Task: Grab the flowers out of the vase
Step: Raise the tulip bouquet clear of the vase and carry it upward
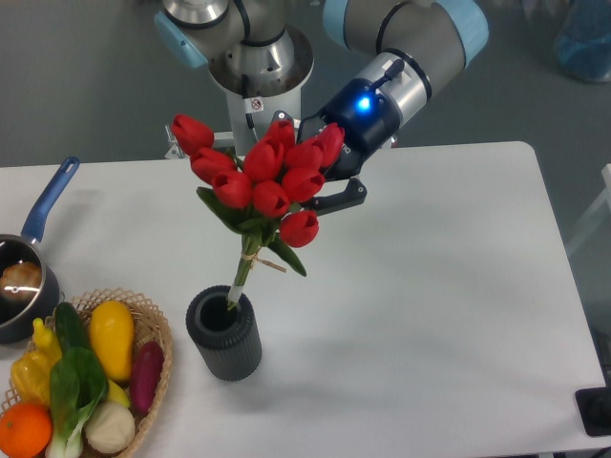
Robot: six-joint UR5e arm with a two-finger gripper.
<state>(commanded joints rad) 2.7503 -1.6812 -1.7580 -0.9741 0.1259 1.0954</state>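
A white table [430, 286] carries a ribbed dark grey vase [224, 336] at lower left, a wicker basket [153, 367] (filled with vegetables) in the bottom-left corner, and a blue-handled saucepan [24, 277] at the left edge.

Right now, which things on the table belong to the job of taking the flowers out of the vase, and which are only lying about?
Belong to the job:
- flowers, held up by the end effector, stem tips at the vase mouth
- vase

Only lying about:
- saucepan
- basket of vegetables and an orange
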